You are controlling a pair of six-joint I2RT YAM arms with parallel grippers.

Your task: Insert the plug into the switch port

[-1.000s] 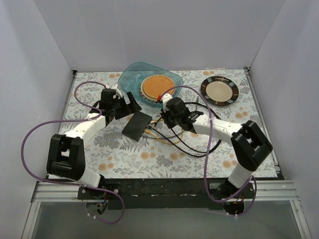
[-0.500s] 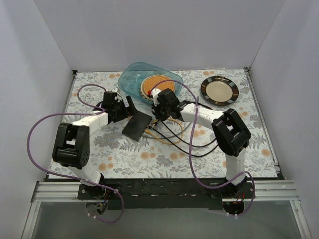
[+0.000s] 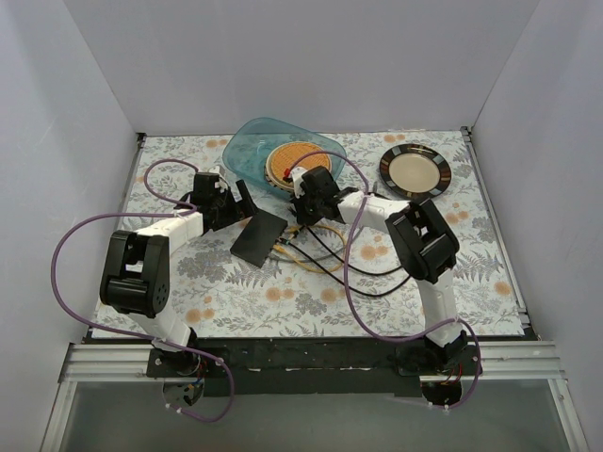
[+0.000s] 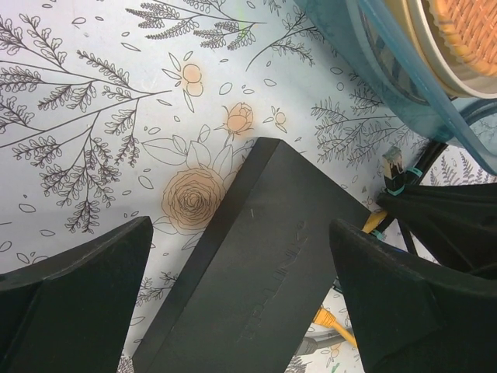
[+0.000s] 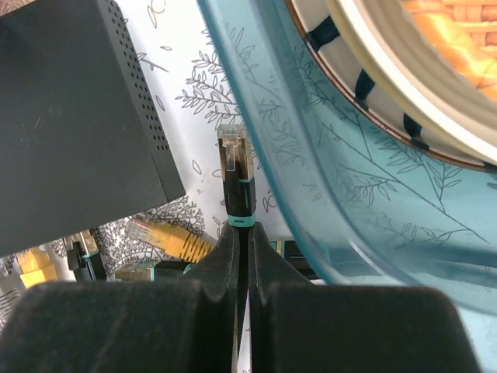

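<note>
Right claw (image 5: 242,231) clamped on the plug (image 5: 235,175); left claw (image 4: 241,291) spread over the switch (image 4: 264,256)

The switch (image 3: 259,236) lies in the middle of the bench (image 3: 283,301), just before a bowl (image 3: 247,151) at the back that holds a woven disc (image 3: 294,162). The plug (image 5: 235,175) sits between the switch and the bowl's wall. Loose cables (image 3: 327,254) sprawl right of the switch. A round plate (image 3: 415,171) lies back right, well apart.

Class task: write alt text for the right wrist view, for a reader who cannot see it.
The right gripper, jaws shut, holds the plug by its boot; its clear tip points up-frame between the black switch and a blue bowl.
</note>
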